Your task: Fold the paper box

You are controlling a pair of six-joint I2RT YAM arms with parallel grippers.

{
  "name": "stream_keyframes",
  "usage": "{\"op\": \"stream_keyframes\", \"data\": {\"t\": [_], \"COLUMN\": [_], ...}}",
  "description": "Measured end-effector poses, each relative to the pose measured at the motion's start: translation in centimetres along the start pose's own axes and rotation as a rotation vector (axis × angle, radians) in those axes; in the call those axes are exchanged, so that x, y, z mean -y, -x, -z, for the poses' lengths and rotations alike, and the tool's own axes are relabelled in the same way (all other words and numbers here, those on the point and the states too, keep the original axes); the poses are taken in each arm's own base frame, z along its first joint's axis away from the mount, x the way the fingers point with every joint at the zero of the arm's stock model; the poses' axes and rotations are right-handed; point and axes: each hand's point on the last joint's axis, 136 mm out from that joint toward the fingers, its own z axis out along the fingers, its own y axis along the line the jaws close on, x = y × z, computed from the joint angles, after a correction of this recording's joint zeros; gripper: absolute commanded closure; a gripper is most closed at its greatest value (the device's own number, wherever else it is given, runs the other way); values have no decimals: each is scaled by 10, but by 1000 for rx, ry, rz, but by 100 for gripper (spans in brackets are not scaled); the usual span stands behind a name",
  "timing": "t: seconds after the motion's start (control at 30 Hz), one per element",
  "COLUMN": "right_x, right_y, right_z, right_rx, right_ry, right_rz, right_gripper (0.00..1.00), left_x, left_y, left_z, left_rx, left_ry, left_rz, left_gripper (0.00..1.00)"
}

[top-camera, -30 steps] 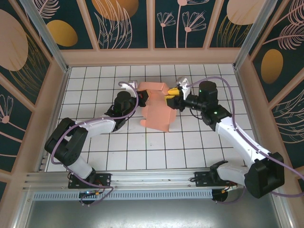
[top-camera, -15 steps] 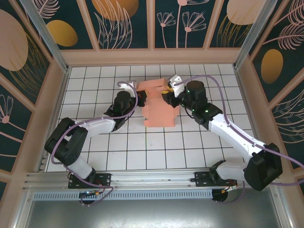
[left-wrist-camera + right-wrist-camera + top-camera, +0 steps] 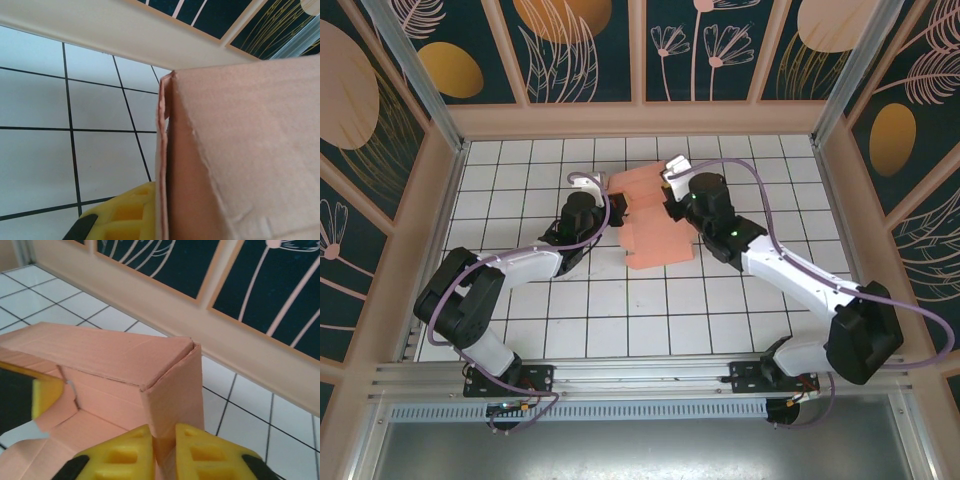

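Jaws of the right gripper [image 3: 163,447] had just pinched the paper box [image 3: 115,365]; the left gripper [image 3: 617,207] clamped its other side for folding.

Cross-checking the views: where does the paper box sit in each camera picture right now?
Top external: paper box just above centre, on the far tiles.
Left wrist: paper box across the right half, seen edge-on.
Right wrist: paper box centre-left, its corner at bottom middle.
Shared landmark: black-lined white tiles.
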Motion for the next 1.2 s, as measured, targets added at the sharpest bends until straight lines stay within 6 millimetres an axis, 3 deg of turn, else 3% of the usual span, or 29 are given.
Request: {"op": "stream_keyframes", "data": {"t": [0.2,0.4,0.47,0.53,0.67,0.8,0.83,0.93,1.0,1.03,1.07,1.2], "right_x": [6,12,13,15,18,20,21,22,24,25,27,31], "right_y": [-3,-7,-9,-10,-13,-14,-15,-18,-20,-23,-26,-30], "right_z": [-10,-16,-17,-19,-22,-23,-23,-25,-26,-27,-28,-30], "right_rx": [-21,-38,-43,-48,-63,-66,-69,-75,-82,-90,-99,-111], "right_ry": [-124,-269,-303,-325,-356,-386,-398,-426,-442,-453,-466,-499], "right_rz": [15,26,28,29,37,40,47,57,64,67,71,85], "right_gripper": [100,100,88,85,100,100,99,80,78,84,98,100], "left_x": [-2,-2,-3,-2,-2,-2,-2,-1,1,4,5,5], "left_y": [-2,-2,-3,-3,-3,-3,-3,-4,-3,-2,-1,-4], "left_z": [-1,-1,-1,-1,-1,-1,-1,-1,-1,-1,-1,-1], "left_rx": [-4,-8,-10,-11,-10,-10,-12,-14,-14,-9,-7,-18], "left_ry": [7,8,10,10,9,8,6,2,-8,-19,-23,-22], "left_rz": [0,-1,-1,-1,-1,-1,-1,-1,-1,-1,-2,-2], "left_gripper": [100,100,100,100,100,100,100,100,100,100,100,100]}}
